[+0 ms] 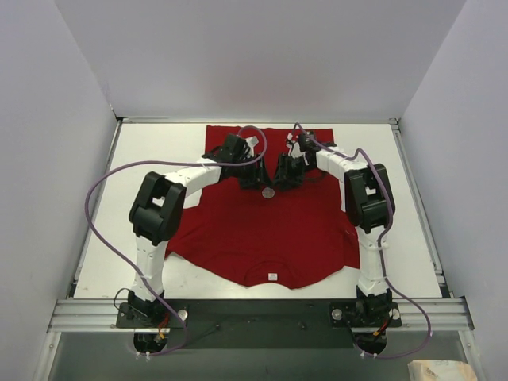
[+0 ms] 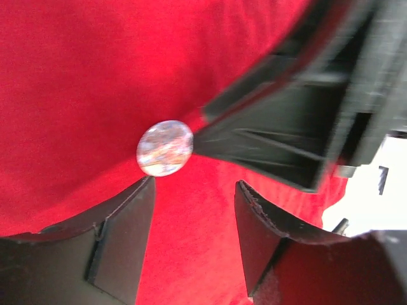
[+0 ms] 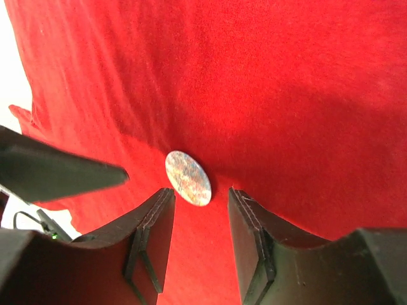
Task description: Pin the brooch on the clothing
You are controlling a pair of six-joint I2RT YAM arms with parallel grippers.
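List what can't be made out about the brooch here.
- Brooch pin and back: every view, hidden under its own face, so fastening can't be judged.
- Brooch pattern: top view, too small.
- Right claw: left wrist view, blurred, cut off by the edge.
- Label text: top view, too small.

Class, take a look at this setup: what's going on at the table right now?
Two robot arms reach over a red T-shirt spread flat on the table, its collar toward their bases. A small round shiny brooch lies on the fabric near the middle. The left gripper and the right gripper sit low on either side of it, jaws apart. Neither is holding the brooch, and the pictures do not show whether it is pinned.
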